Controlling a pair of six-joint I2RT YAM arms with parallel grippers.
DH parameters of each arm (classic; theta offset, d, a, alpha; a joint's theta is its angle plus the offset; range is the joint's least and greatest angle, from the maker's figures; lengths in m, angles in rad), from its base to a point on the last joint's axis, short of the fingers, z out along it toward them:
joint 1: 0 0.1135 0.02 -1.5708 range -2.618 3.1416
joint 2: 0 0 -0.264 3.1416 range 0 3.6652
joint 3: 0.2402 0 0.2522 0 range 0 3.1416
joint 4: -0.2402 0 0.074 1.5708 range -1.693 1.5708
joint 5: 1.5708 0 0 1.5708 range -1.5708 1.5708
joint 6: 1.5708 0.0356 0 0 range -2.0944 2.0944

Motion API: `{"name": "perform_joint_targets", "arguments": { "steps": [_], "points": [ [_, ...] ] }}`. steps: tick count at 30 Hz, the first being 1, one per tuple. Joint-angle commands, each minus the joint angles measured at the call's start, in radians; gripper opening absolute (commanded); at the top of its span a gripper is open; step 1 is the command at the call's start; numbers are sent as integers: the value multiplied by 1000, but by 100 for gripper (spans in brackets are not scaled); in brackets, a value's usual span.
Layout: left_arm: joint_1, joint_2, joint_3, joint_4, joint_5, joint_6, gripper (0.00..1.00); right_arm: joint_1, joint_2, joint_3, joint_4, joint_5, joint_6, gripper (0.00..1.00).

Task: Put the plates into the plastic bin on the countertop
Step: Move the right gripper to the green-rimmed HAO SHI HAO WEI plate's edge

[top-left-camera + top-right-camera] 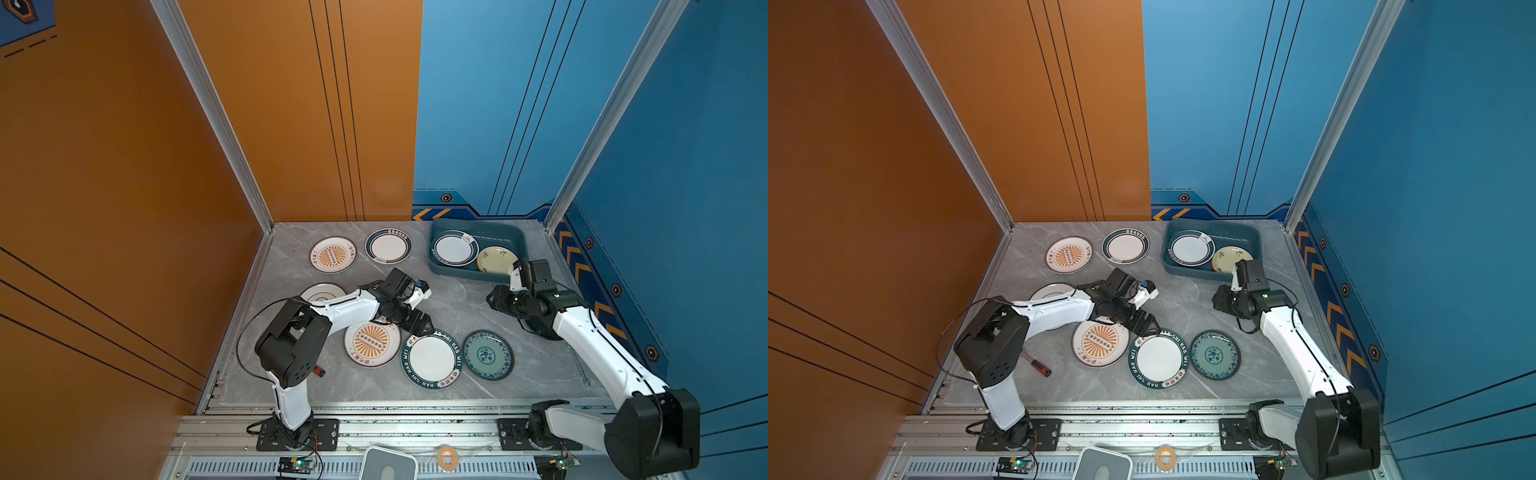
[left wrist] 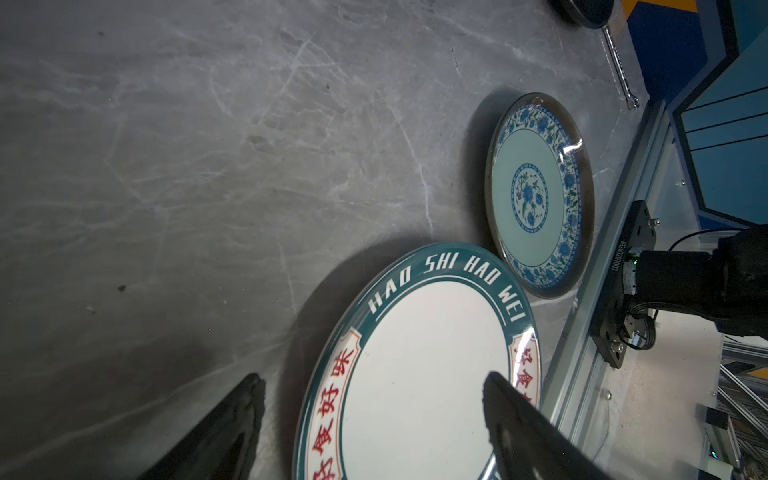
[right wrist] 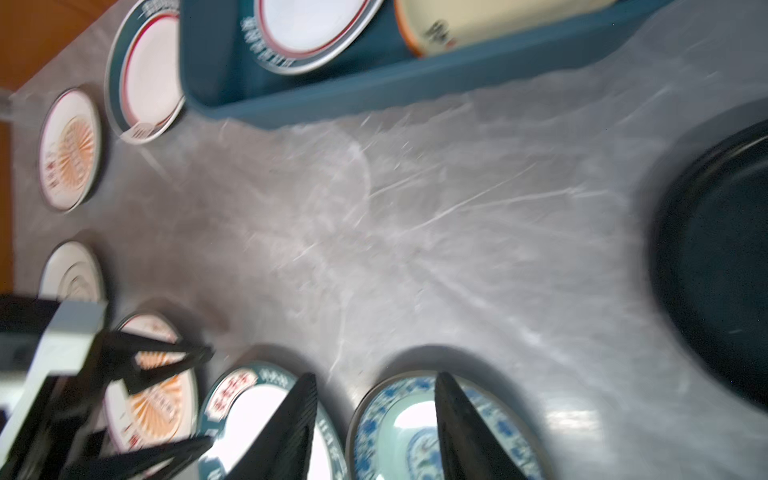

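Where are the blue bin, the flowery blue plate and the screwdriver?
blue bin (image 1: 453, 274), in a top view, on its front wall.
flowery blue plate (image 1: 487, 354), in a top view, on its middle.
screwdriver (image 1: 1041, 368), in a top view, on its handle.

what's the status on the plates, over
Left gripper open, straddling rim of lettered plate. Right gripper open, empty. Two plates in bin, seven on counter. Right arm overhangs black plate.
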Motion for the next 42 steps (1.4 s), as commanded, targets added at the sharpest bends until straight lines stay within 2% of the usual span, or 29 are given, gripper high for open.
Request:
{"name": "perform_joint_targets", "arguments": {
  "steps": [1, 6, 9, 12, 16, 22, 30, 42],
  "points": [
    [30, -74, -26, 34, -5, -27, 85, 109, -137, -95, -14, -31, 185, 49],
    [71, -136, -44, 68, -25, -88, 90, 341, -374, -248, -5, 95, 462, 48],
    [92, -158, -46, 114, -49, -112, 90, 544, -462, -319, 11, 204, 628, 48],
    [106, -175, -43, 114, -63, -118, 91, 723, -486, -370, 28, 331, 749, 48],
    [110, -182, -34, 106, -60, -125, 91, 852, -445, -425, 73, 413, 837, 48],
    [109, -197, -38, 94, -57, -128, 91, 914, -364, -457, 124, 462, 906, 47],
    [111, -203, -49, 91, -63, -125, 91, 917, -312, -527, 220, 473, 962, 45],
    [116, -189, -46, 92, -57, -123, 91, 909, -203, -570, 355, 478, 983, 43]
  ]
}}
